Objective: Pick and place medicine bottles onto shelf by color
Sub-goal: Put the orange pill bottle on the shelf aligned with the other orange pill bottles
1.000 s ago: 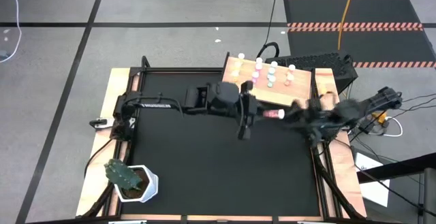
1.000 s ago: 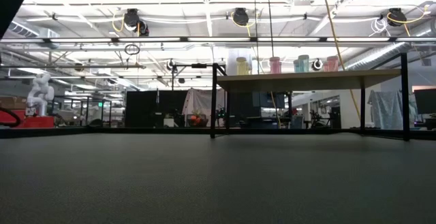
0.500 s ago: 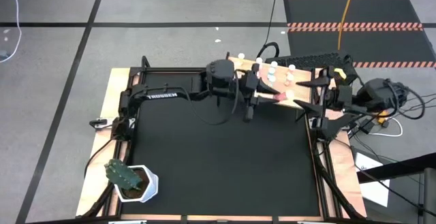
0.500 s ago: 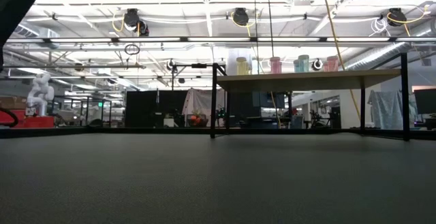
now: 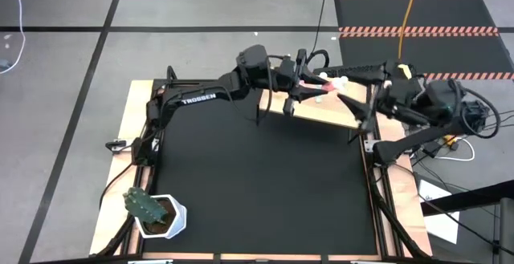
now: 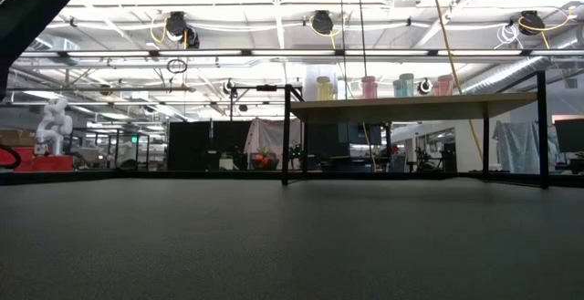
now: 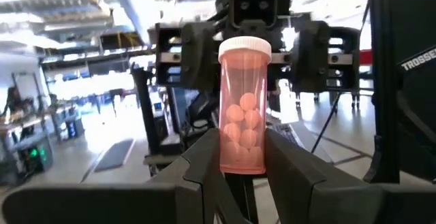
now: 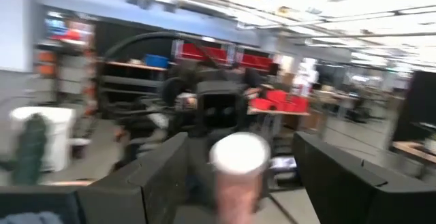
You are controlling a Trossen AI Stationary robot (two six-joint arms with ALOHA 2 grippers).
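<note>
L gripper (image 5: 309, 90) at upper centre of high view, above the shelf (image 5: 337, 113), pinching a pink bottle (image 7: 243, 105) w/ white cap, round pills visible inside. "TROSSEN" reads on L arm. R gripper (image 5: 344, 85) faces it just beside the cap, fingers spread wide. Other bottles (image 6: 383, 87) stand on shelf.

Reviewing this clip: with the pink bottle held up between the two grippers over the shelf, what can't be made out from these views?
- High view: the left arm covers much of the light wooden shelf; bottles on it are uncountable.
- High view: the left gripper and right gripper meet; too small to see the pills inside the pink white-capped pill bottle.
- Right wrist view: blurred; fingers flank the bottle, contact unclear.
- Low view: neither gripper shows; the shelf's bottles are too small to identify.
</note>
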